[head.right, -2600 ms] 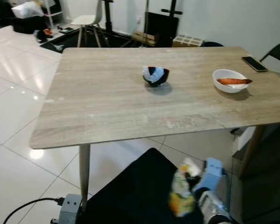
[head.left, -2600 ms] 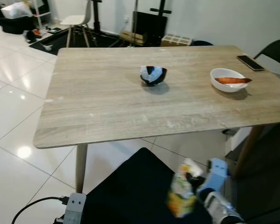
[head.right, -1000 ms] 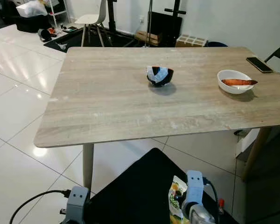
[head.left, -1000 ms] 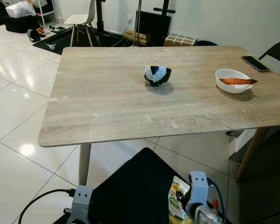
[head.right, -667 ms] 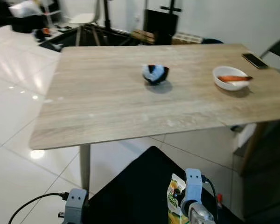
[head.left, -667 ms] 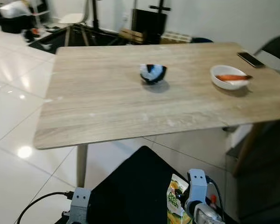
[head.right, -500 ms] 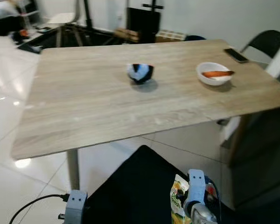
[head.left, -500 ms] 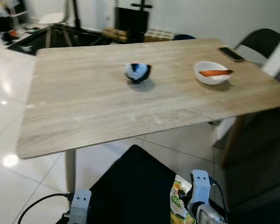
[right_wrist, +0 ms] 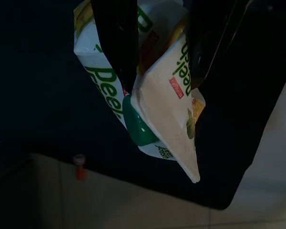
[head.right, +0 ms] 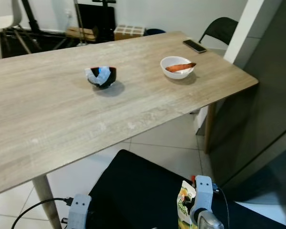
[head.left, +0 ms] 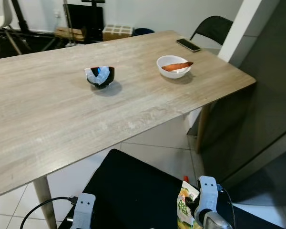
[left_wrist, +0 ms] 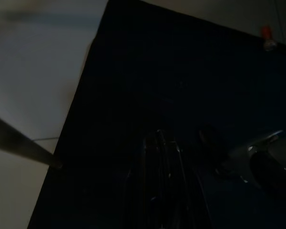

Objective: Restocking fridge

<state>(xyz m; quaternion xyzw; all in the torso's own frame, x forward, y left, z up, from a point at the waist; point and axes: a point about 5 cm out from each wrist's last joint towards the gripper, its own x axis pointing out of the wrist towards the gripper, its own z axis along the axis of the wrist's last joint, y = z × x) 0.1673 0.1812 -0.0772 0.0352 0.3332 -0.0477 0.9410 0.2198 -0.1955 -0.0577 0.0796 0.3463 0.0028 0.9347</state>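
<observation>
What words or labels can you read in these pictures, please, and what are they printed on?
"Peel": green letters on the juice carton held in the right gripper; the word runs on, hidden or cut off.
Small red label on the carton: too small to read.
Phone and bowls on the table: no readable text.

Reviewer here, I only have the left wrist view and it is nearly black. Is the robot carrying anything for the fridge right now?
Observer: Yes. The right gripper is shut on a juice carton with a green cap.
Reviewer: Where is that arm?
Observer: Low in front of the robot's body, carton upright, below the table edge.
Reviewer: Anything on the table?
Observer: A dark bowl, a white bowl holding something orange, and a phone near the far corner.
</observation>
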